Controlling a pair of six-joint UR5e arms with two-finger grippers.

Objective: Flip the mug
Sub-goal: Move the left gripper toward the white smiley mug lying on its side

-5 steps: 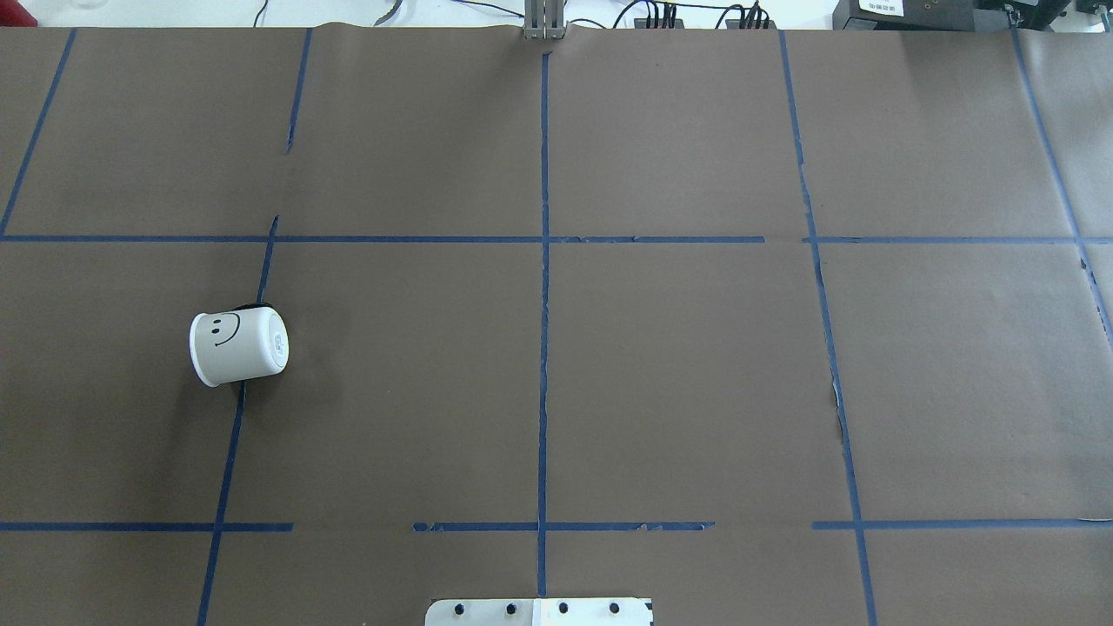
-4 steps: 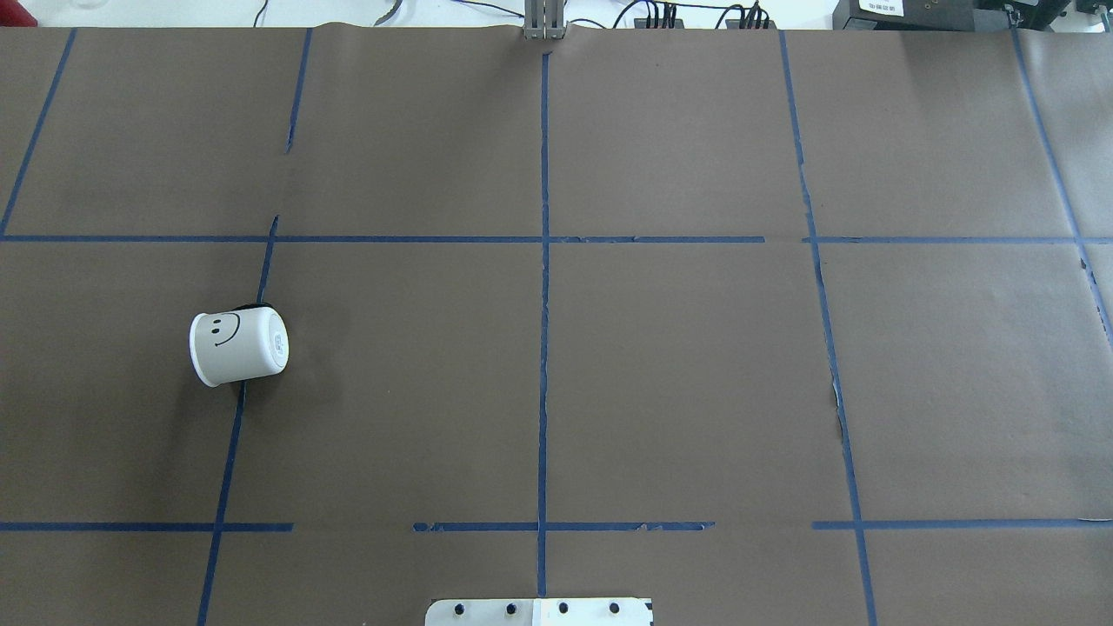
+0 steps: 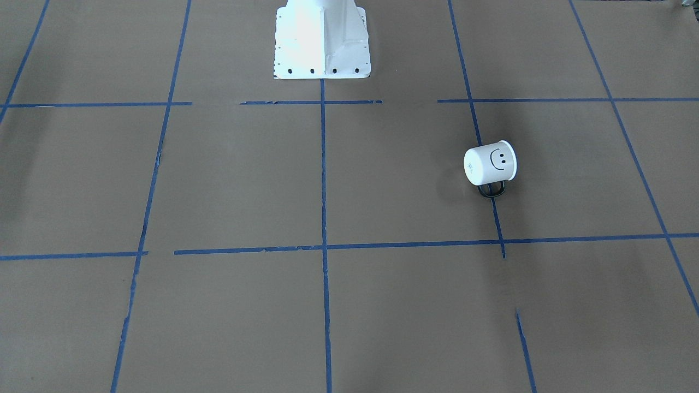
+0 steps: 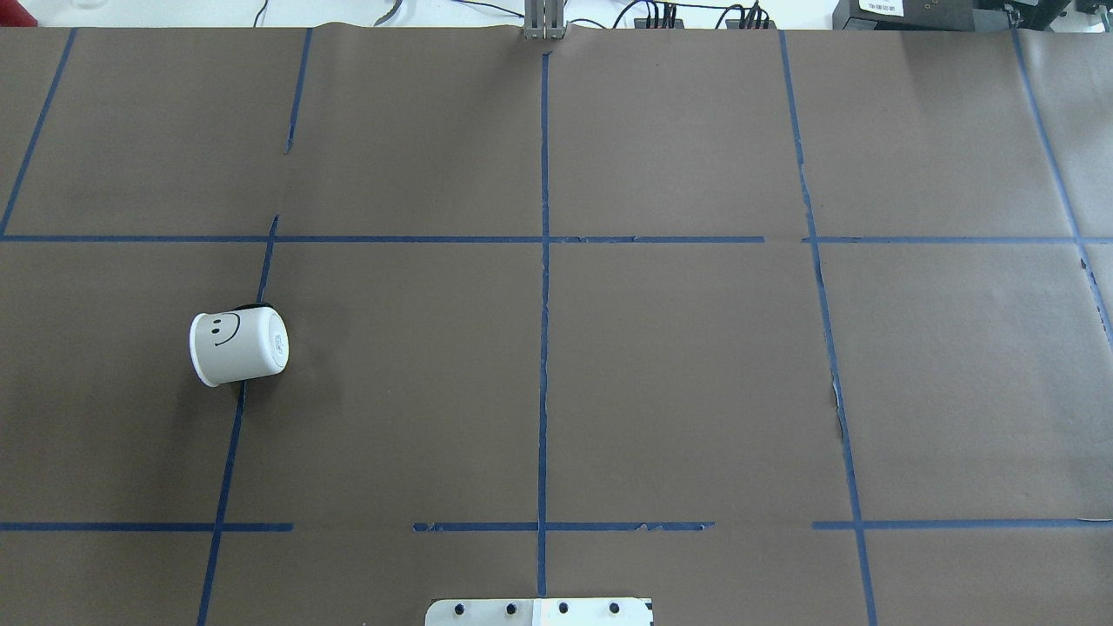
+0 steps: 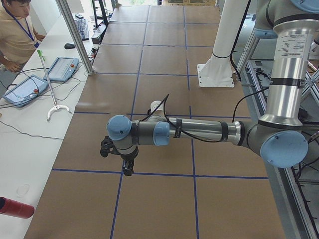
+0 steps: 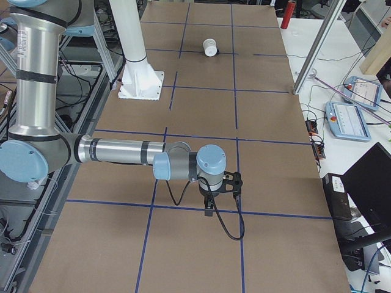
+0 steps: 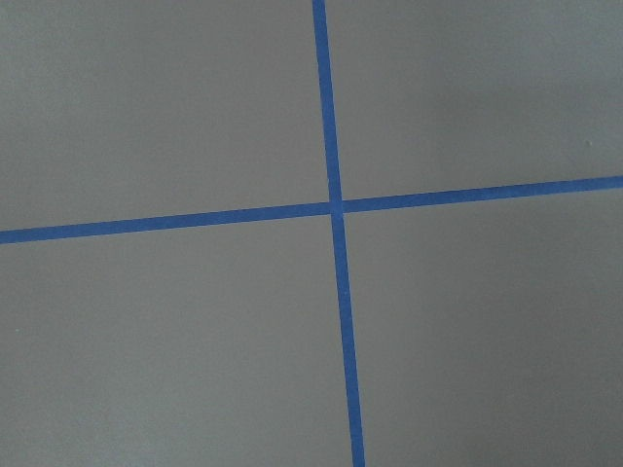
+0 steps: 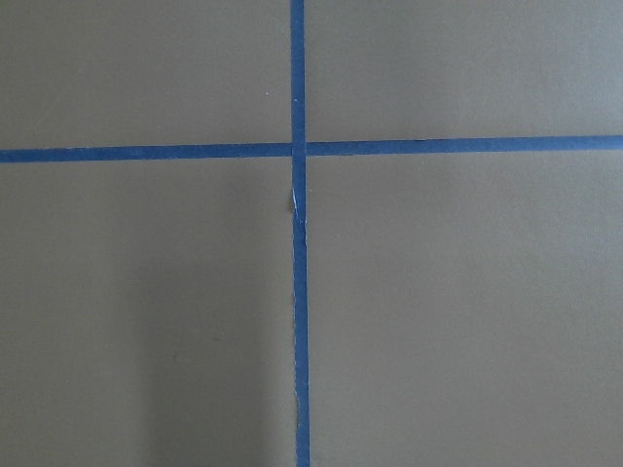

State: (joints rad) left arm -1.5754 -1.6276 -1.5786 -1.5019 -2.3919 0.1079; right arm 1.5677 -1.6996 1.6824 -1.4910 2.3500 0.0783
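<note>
The white mug with a black smiley face lies on its side on the brown paper, left of centre in the overhead view, base towards the table's middle, rim to the left. Its dark loop handle rests on the paper on the far side. It also shows in the front-facing view and small in the exterior right view. My left gripper hangs over a tape crossing, well away from the mug. My right gripper hangs far from it. I cannot tell whether either is open or shut.
Blue tape lines divide the paper-covered table into squares. The white robot base stands at the robot's edge. A side bench with teach pendants, a person and a red cylinder runs along the far side.
</note>
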